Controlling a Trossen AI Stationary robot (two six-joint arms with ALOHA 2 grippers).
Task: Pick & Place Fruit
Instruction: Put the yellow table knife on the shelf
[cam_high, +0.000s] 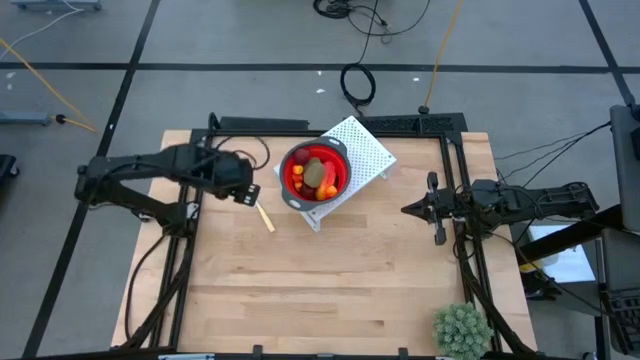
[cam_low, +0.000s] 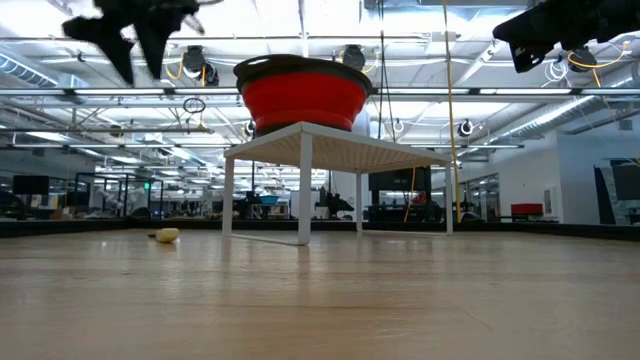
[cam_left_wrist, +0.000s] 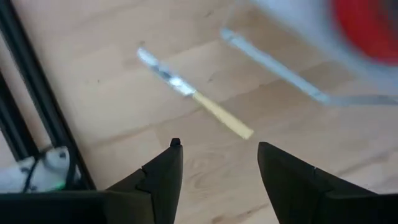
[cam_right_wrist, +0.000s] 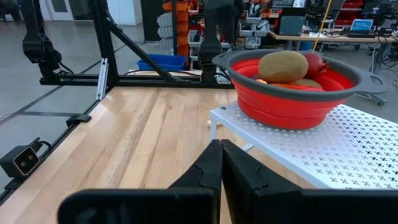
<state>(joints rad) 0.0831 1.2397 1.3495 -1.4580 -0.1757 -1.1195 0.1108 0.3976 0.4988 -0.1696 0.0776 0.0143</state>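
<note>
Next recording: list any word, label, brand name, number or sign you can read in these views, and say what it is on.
None can be read.
The red bowl, the white perforated rack, the knife and the wooden table show no lettering.
The screens and shelves in the room behind, in the right wrist and low views, may carry text, but it is too small to read.

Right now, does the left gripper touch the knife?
Apart. In the left wrist view the left gripper has open fingers with nothing between them, and bare table shows between their tips and the knife.
</note>
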